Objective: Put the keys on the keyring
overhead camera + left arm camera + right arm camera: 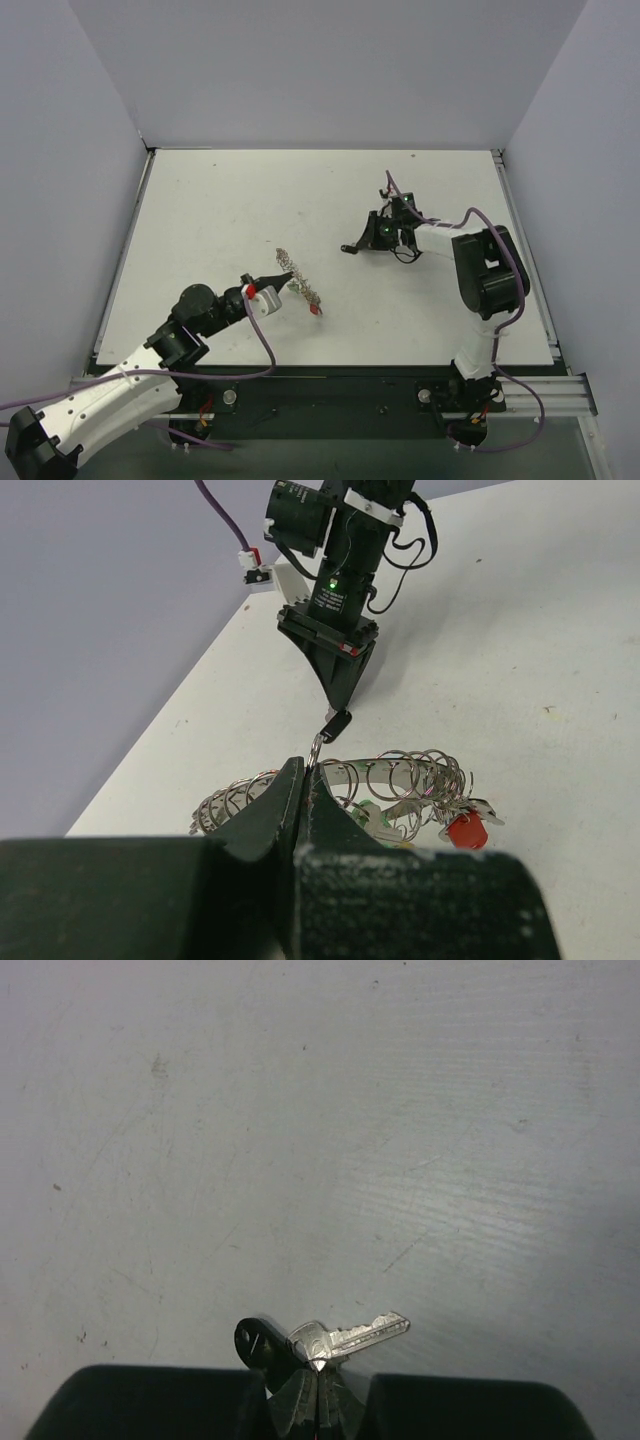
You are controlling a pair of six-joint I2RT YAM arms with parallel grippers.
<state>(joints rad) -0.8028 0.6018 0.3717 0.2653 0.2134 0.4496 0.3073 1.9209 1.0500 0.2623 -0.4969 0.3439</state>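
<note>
Black key (322, 1340) pinched in downturned right hand (318, 1378); left hand (303, 777) clamps keyring (440, 775).

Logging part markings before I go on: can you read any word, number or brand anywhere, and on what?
No text reads clearly in any view.
The key in the right fingers: any stamp too small to read.
Right arm's black housing, faint marks by its green light: too blurred.

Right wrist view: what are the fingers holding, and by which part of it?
A small black-headed key, pinched by the fingers where its silver blade meets the head.
</note>
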